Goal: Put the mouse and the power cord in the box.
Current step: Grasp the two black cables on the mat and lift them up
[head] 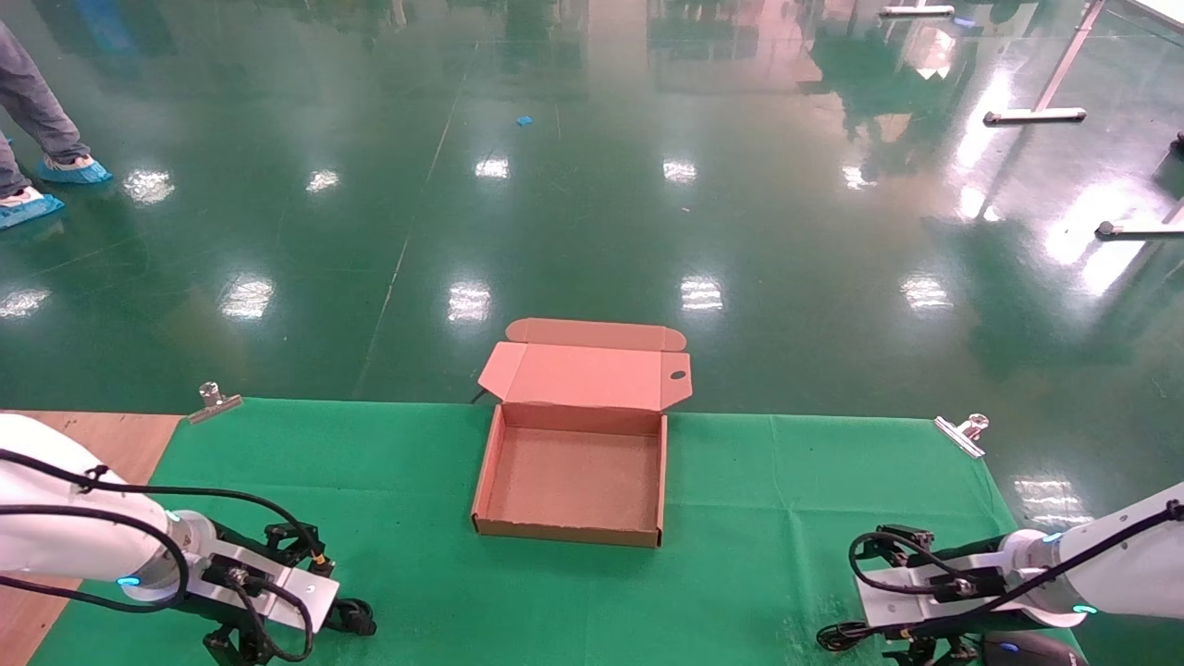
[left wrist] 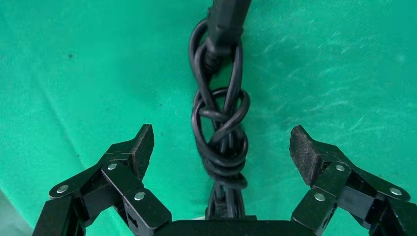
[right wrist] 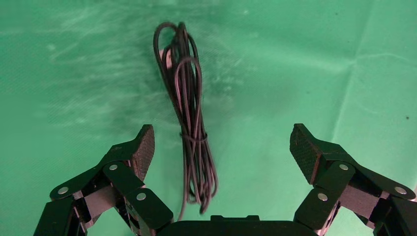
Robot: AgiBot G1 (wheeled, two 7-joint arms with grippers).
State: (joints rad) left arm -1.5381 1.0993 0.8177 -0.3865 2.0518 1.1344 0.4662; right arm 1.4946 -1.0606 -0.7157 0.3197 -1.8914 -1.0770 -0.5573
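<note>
Under right arm, mouse (head: 1031, 650) cropped

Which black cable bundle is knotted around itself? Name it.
The power cord under the open left gripper: thick, knotted, with a chunky plug. The mouse cable under the right gripper is thin, merely looped.

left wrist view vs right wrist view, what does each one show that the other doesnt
Only the left wrist view shows the thick black knotted power cord with its chunky plug end, lying between the open left gripper's fingers. Only the right wrist view shows the mouse's thin black cable, bundled and tied, between the open right gripper's fingers. Both show the green cloth beneath, and neither shows the brown cardboard box.
</note>
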